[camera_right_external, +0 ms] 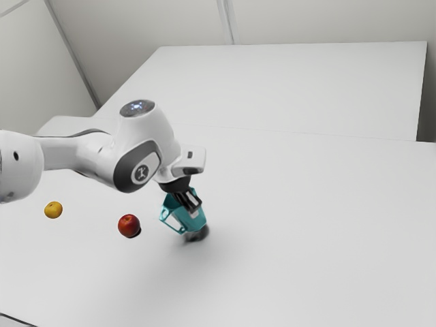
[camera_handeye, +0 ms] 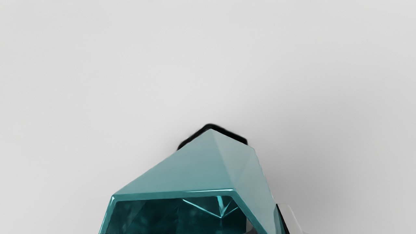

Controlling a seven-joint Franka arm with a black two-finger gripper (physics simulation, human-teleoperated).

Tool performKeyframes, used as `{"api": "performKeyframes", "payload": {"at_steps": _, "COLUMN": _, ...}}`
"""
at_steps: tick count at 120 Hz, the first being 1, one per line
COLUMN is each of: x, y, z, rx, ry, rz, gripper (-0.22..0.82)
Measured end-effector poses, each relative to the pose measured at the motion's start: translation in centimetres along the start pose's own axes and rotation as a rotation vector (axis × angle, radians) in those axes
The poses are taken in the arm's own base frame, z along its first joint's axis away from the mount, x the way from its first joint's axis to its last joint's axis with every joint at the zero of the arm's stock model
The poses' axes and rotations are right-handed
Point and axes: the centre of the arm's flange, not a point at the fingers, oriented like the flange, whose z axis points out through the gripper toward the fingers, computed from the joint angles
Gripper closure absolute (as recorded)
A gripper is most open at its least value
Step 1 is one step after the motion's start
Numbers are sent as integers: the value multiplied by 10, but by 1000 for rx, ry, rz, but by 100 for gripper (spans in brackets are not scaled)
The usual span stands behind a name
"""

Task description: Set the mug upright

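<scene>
Leaning, one faceted teal mug (camera_right_external: 195,222), its wall clamped between the fingers of the gripper (camera_right_external: 192,202), handle toward the exterior view's left. Alongside, apart: red apple (camera_right_external: 129,225); farther, yellow-orange fruit (camera_right_external: 53,210). Open tabletop (camera_right_external: 313,225) toward the exterior view's right. Wrist view adds the mug's rim and dark hollow; exterior view supplies both fruits.

A plain room (kind unclear): pale walls (camera_right_external: 327,20), broad white table (camera_right_external: 306,238).
</scene>
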Motion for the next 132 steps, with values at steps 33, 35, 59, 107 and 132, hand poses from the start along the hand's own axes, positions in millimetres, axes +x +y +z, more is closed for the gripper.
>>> {"api": "performKeyframes", "payload": {"at_steps": 33, "x": 30, "y": 6, "z": 6, "rx": 93, "ry": 89, "rz": 59, "gripper": 78}}
{"api": "performKeyframes", "payload": {"at_steps": 35, "x": 31, "y": 6, "z": 6, "rx": 101, "ry": 92, "rz": 63, "gripper": 78}}
{"api": "performKeyframes", "payload": {"at_steps": 59, "x": 55, "y": 0, "z": -14, "rx": 137, "ry": 88, "rz": 14, "gripper": 78}}
{"api": "performKeyframes", "payload": {"at_steps": 107, "x": 57, "y": -28, "z": 4, "rx": 127, "ry": -100, "rz": -249, "gripper": 78}}
{"api": "performKeyframes", "payload": {"at_steps": 132, "x": 58, "y": -40, "z": 21, "rx": 126, "ry": -142, "rz": -336, "gripper": 78}}
